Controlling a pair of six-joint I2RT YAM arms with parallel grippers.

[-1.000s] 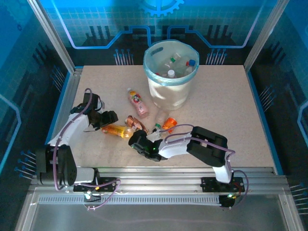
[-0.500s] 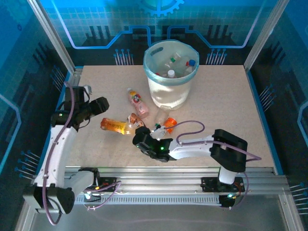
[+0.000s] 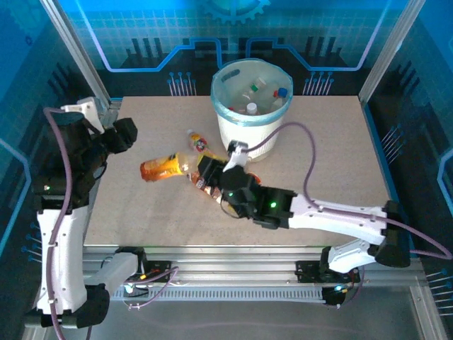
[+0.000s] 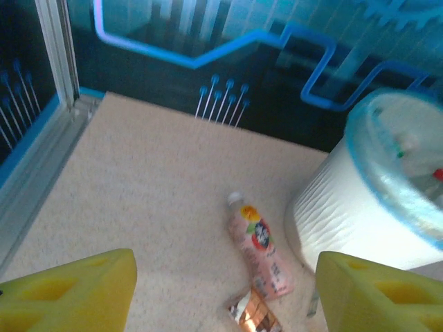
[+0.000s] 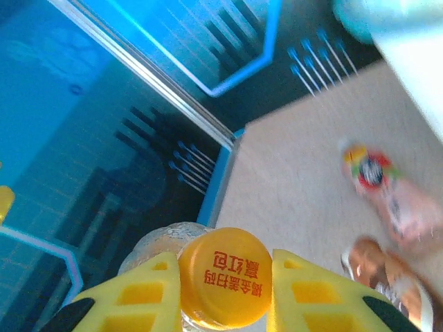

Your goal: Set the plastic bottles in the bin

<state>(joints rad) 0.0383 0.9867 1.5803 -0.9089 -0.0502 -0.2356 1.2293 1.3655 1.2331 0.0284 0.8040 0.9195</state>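
My right gripper [image 5: 225, 278] is shut on the orange cap of an orange plastic bottle [image 3: 160, 168], which sticks out leftward from the gripper [image 3: 204, 170] over the table. A pink bottle [image 3: 199, 144] lies beside the bin [image 3: 244, 134], and a brown-labelled bottle [image 3: 204, 185] lies just under the right gripper. The bin is white with a light blue liner and holds several bottles [image 3: 252, 95]. My left gripper [image 3: 124, 134] hangs open at the far left; between its yellow fingers [image 4: 76, 294] I see the pink bottle [image 4: 260, 243], the brown one [image 4: 253, 315] and the bin [image 4: 360, 207].
The right arm [image 3: 333, 212] stretches across the front middle of the table and covers what lies beneath it. A metal frame post [image 3: 78, 57] and blue side walls close in the left side. Bare tabletop [image 3: 333, 142] lies right of the bin.
The right arm has reached back and up, carrying the orange bottle off the table by its cap. The left arm has risen and drawn away to the left edge.
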